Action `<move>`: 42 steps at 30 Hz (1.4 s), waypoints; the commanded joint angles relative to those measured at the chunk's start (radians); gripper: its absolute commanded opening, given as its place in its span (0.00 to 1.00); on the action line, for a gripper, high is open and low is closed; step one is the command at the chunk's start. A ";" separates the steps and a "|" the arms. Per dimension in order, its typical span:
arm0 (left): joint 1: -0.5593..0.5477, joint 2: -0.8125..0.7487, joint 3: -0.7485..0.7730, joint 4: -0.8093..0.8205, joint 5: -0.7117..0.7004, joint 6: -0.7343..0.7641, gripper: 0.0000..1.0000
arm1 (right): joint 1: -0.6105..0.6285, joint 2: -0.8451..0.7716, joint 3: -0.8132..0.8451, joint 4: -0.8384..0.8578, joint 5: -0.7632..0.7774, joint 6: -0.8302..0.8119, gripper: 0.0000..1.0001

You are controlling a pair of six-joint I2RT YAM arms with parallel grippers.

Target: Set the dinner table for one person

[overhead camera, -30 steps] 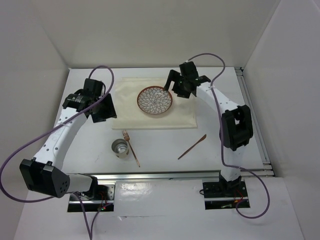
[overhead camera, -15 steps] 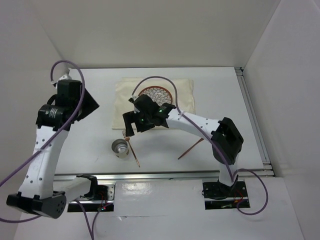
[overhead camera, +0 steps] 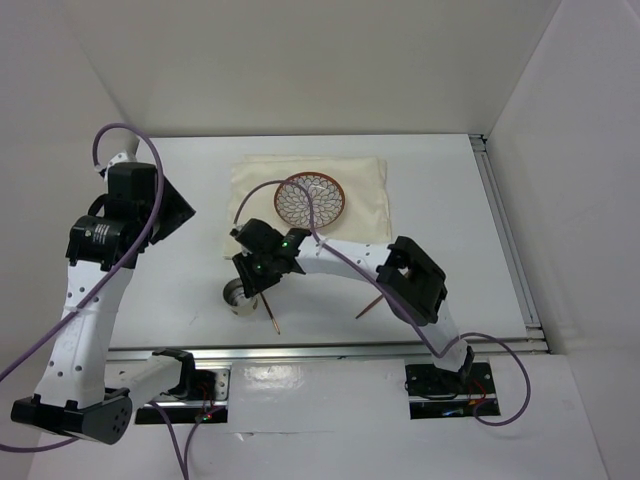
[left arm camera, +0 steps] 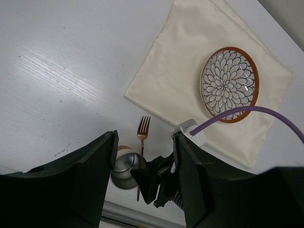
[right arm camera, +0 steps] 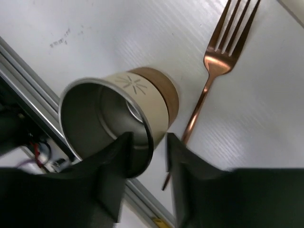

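A metal cup [overhead camera: 238, 297] [right arm camera: 118, 118] with a cream and brown outside stands on the white dinner table [overhead camera: 450, 180] near its front rail. My right gripper [overhead camera: 252, 283] [right arm camera: 148, 142] straddles the cup's rim, one finger inside and one outside, with a small gap left at the outer wall. A copper fork [right arm camera: 216, 66] [left arm camera: 142, 130] lies just right of the cup. The flower-patterned plate [overhead camera: 311, 200] [left arm camera: 229, 84] sits on the cream placemat [overhead camera: 365, 200]. My left gripper [overhead camera: 168, 205] [left arm camera: 145, 142] hangs open and empty high over the left side.
A second copper utensil [overhead camera: 372, 305] lies right of the fork, partly under the right arm. The silver rail [overhead camera: 330, 350] [right arm camera: 28, 66] runs along the front edge close to the cup. Another rail [overhead camera: 505, 240] lines the right edge.
My right arm swung from the plate down to the cup and its jaws narrowed around the rim. The left arm lifted and pulled back to the left, still open.
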 commanded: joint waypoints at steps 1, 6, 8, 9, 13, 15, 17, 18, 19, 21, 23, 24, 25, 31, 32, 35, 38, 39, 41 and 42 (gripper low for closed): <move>0.006 -0.021 -0.008 0.025 0.006 0.024 0.67 | 0.007 0.005 0.081 0.014 0.047 0.000 0.40; 0.006 -0.021 -0.008 0.034 0.006 0.033 0.67 | 0.007 -0.070 0.125 -0.006 0.095 0.009 0.00; 0.006 -0.021 0.003 0.034 0.023 0.070 0.67 | -0.032 -0.103 0.135 -0.015 0.119 0.009 0.00; 0.006 -0.021 0.003 0.034 0.032 0.070 0.67 | -0.054 -0.141 0.135 -0.026 0.119 0.009 0.00; 0.006 0.002 -0.049 0.050 0.089 0.093 0.65 | -0.206 -0.222 0.113 -0.064 0.188 0.018 0.00; 0.006 0.013 -0.112 0.074 0.187 0.119 0.62 | -0.335 -0.233 0.113 -0.108 0.211 0.018 0.00; -0.009 0.038 -0.161 0.086 0.268 0.119 0.62 | -0.422 -0.233 0.113 -0.109 0.224 0.029 0.00; -0.035 0.057 -0.181 0.086 0.281 0.119 0.62 | -0.501 -0.233 0.125 -0.100 0.208 0.029 0.00; -0.049 0.058 -0.199 0.086 0.281 0.119 0.62 | -0.543 -0.215 0.138 -0.099 0.196 0.029 0.00; -0.092 0.073 -0.271 0.117 0.281 0.095 0.62 | -0.633 -0.178 0.199 -0.099 0.196 0.029 0.00; -0.115 0.093 -0.322 0.142 0.301 0.085 0.62 | -0.681 -0.117 0.242 -0.099 0.196 0.029 0.00; -0.128 0.102 -0.369 0.175 0.340 0.075 0.62 | -0.701 -0.095 0.268 -0.109 0.196 0.029 0.00; -0.128 0.113 -0.389 0.189 0.380 0.064 0.62 | -0.732 -0.054 0.315 -0.109 0.208 0.029 0.00; -0.224 0.251 -0.451 0.240 0.390 0.018 0.65 | -0.793 0.130 0.577 -0.167 0.208 0.017 0.00; -0.237 0.266 -0.451 0.240 0.390 0.018 0.65 | -0.793 0.182 0.607 -0.188 0.219 0.017 0.00; -0.258 0.314 -0.442 0.263 0.374 0.007 0.65 | -0.804 0.250 0.675 -0.210 0.248 0.008 0.00; -0.278 0.347 -0.432 0.263 0.384 0.007 0.65 | -0.804 0.261 0.675 -0.185 0.293 0.008 0.00; -0.278 0.348 -0.423 0.263 0.384 0.007 0.65 | -0.804 0.271 0.665 -0.185 0.308 0.008 0.00; -0.289 0.358 -0.414 0.254 0.359 0.007 0.65 | -0.813 0.285 0.665 -0.185 0.339 0.008 0.00; -0.289 0.358 -0.414 0.254 0.359 0.007 0.66 | -0.813 0.299 0.665 -0.185 0.339 0.008 0.00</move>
